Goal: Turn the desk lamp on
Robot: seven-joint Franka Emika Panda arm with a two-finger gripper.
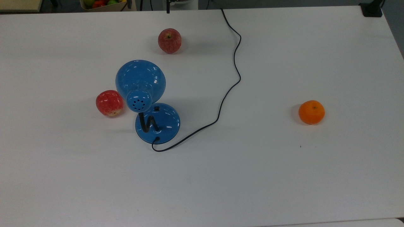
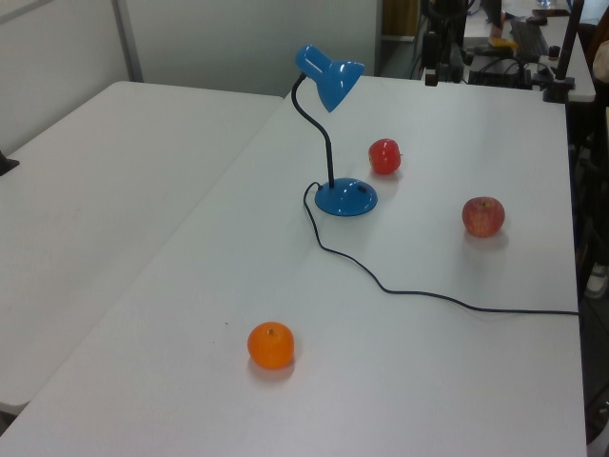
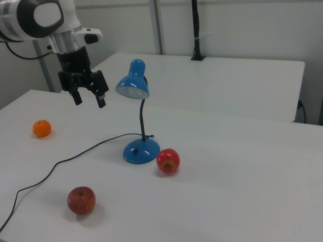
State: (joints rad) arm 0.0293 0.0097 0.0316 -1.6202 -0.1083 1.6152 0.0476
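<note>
The pincer (image 3: 87,95), released with fingers spread, hangs in the right view's upper left, high above the table (image 3: 242,191) and apart from the lamp (image 3: 139,121). The lamp stands mid-frame, its small black switch (image 1: 156,108) on the domed base in the top view's centre left. A red apple (image 3: 168,161) lies just beside the base. The switch is tiny under the shade; a slanted press could likely slip on the glossy dome or shove the light lamp into the apple.

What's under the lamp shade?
In the top view the shade overhangs bare table and the base's rim; the switch shows just clear of it. The table directly beneath is bare there.
</note>
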